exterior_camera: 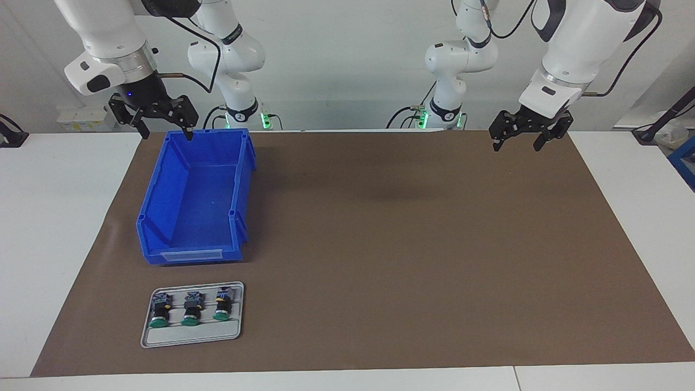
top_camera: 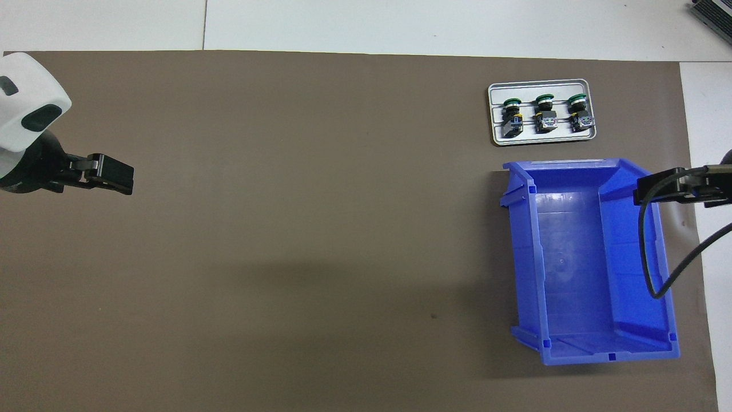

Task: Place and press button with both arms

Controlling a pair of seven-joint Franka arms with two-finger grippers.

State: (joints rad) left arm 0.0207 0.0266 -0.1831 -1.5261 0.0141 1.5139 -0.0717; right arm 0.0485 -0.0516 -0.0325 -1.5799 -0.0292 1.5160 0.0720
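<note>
On a grey tray (exterior_camera: 190, 339), three buttons (exterior_camera: 191, 309), well apart from both end effectors, right (exterior_camera: 163, 129) and left (exterior_camera: 518, 142), each spread open

No text, brand, number or sign can be read with certainty in either view. The blue bin (exterior_camera: 195, 201) has a pale label strip on its low front wall, but no writing shows on it. The black bands at the joints of the white arms (exterior_camera: 233, 60) carry small pale marks, too small to read. The base ring of each arm has a tiny mark like a digit, but it is not clear. The three green-capped buttons (top_camera: 543, 113) on the grey tray (top_camera: 497, 137) show no legible print.
</note>
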